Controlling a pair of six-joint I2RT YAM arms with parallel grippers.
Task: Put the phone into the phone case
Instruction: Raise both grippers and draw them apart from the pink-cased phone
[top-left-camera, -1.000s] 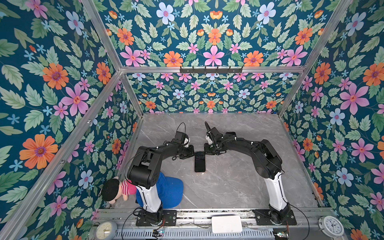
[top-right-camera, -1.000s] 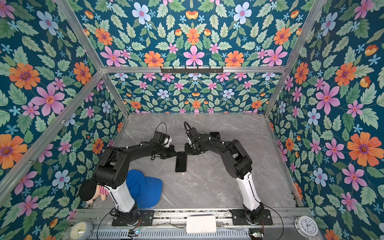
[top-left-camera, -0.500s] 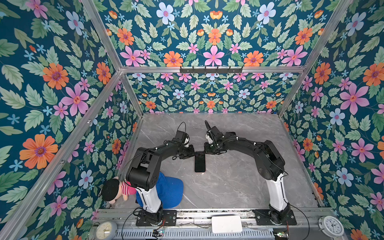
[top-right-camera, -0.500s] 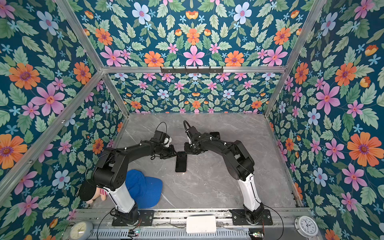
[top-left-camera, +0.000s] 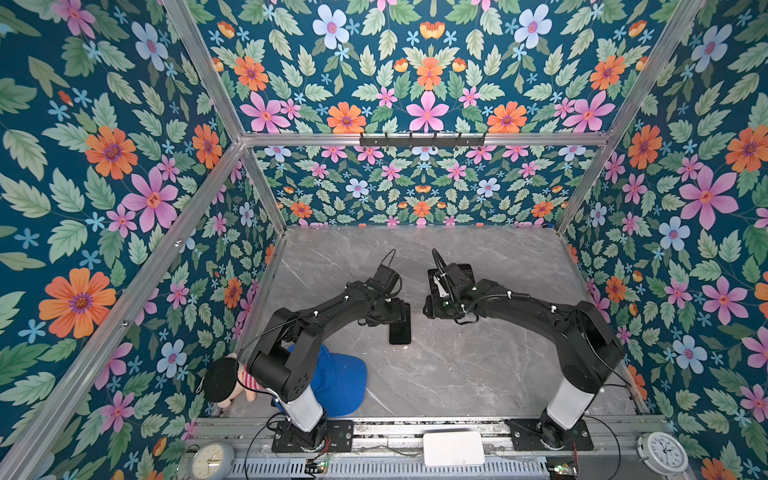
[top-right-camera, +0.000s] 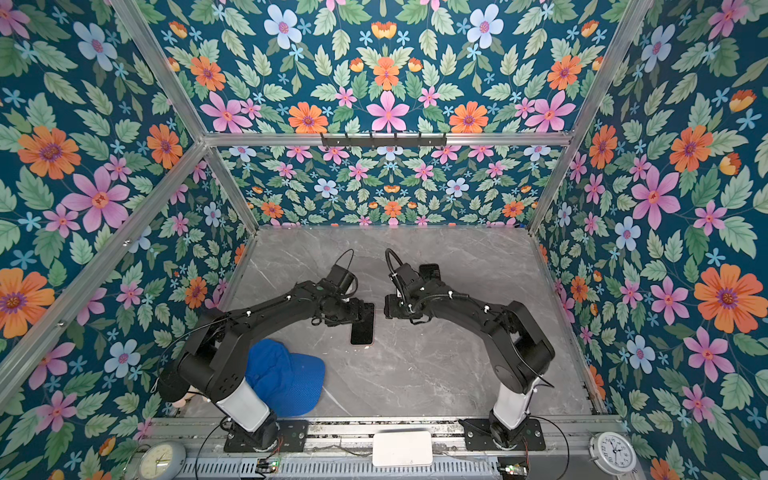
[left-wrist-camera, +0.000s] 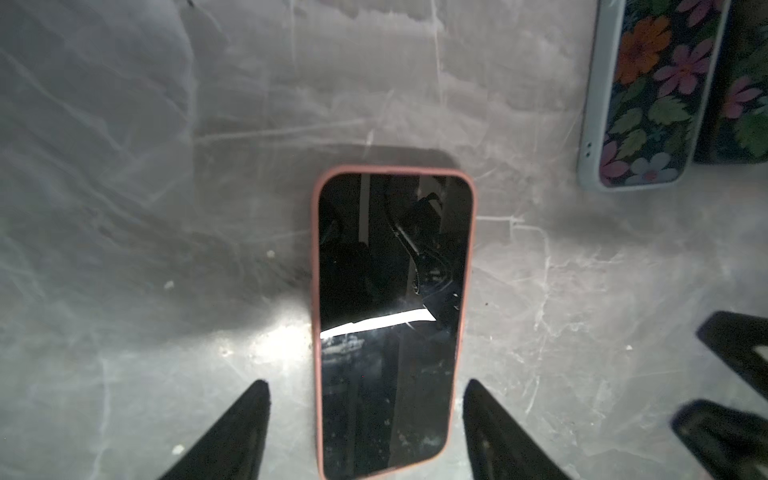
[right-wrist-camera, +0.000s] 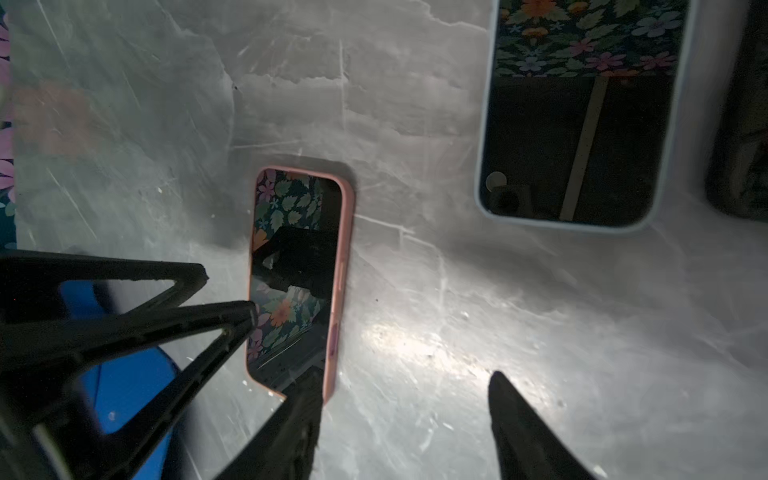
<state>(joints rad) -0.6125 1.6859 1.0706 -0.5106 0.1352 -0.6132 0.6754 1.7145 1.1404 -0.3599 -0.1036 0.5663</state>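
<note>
The dark phone (left-wrist-camera: 390, 311) lies flat, screen up, inside the pink phone case (left-wrist-camera: 314, 291), whose rim shows all round it. It rests mid-table in both top views (top-left-camera: 400, 330) (top-right-camera: 362, 330). My left gripper (left-wrist-camera: 365, 384) is open, one finger on each side of the phone's near end, neither one gripping it. My right gripper (right-wrist-camera: 406, 375) is open beside the phone (right-wrist-camera: 295, 274); one fingertip (right-wrist-camera: 309, 386) overlaps its corner, and nothing sits between the jaws. Both grippers (top-left-camera: 401, 311) (top-left-camera: 428, 309) face each other over the table.
A second phone in a light-blue case (right-wrist-camera: 582, 124) (left-wrist-camera: 640, 91) lies further back, partly under the right wrist (top-left-camera: 453, 272). A blue cap (top-left-camera: 336, 382) and a doll (top-left-camera: 224, 380) sit by the left arm's base. A white box (top-left-camera: 453, 449) is on the front rail.
Both grippers have gone from shut to open. The right gripper has drawn slightly away to the right. The phone in its pink case stays in place on the table.
</note>
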